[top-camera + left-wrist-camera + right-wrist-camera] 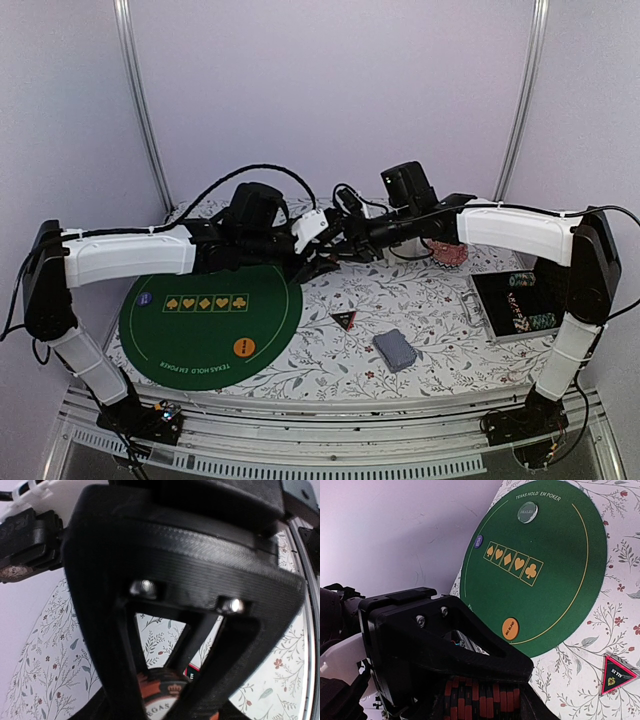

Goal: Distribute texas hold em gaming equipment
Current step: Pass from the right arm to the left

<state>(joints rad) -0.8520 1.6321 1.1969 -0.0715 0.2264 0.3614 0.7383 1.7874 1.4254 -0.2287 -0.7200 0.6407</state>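
My two grippers meet above the back middle of the table. The right gripper (345,238) (492,692) is shut on a sideways stack of red-and-black poker chips (470,704). The left gripper (312,265) (165,682) faces the stack's end. A red-and-black chip face (156,700) shows between its dark fingers, and whether they press it cannot be made out. On the green round mat (190,340) (560,580) lie an orange disc button (244,347) (510,628), a clear disc (526,512) and a blue chip (146,298) (479,541). The triangular marker (344,320) (617,675) and the card deck (396,350) lie on the floral cloth.
A black tray (492,310) with more chips stands at the right, near the right arm's upright link. A red-patterned dish (452,254) sits behind the right forearm. Cables loop over both wrists at the back. Metal rails run along the table's near edge.
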